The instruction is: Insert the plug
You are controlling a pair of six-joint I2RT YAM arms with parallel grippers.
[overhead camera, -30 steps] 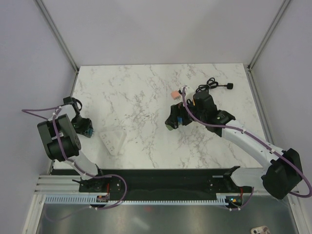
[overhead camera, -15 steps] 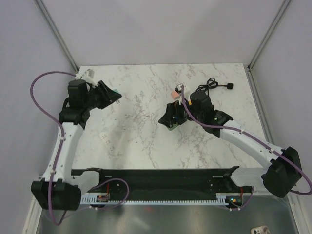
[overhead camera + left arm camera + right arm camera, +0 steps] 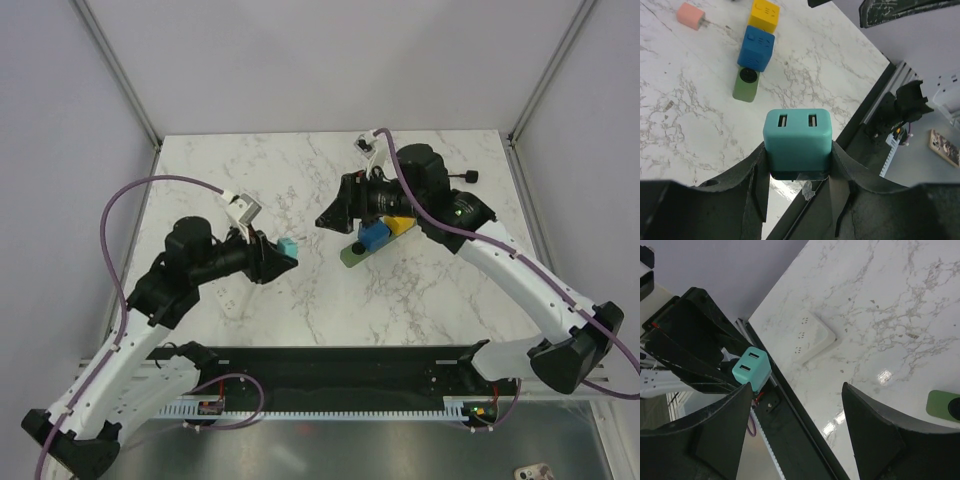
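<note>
Overhead camera looks down; wrists share teal plug.

marble table, white power strip, green block, pink plug

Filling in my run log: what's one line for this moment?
left gripper: holding teal charger | right gripper: open, empty | power strip: nothing inserted

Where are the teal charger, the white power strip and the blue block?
teal charger (image 3: 797,131): left wrist view, the face with two slots.
white power strip (image 3: 806,337): right wrist view, middle of its flat top.
blue block (image 3: 758,45): left wrist view, its upper face.
</note>
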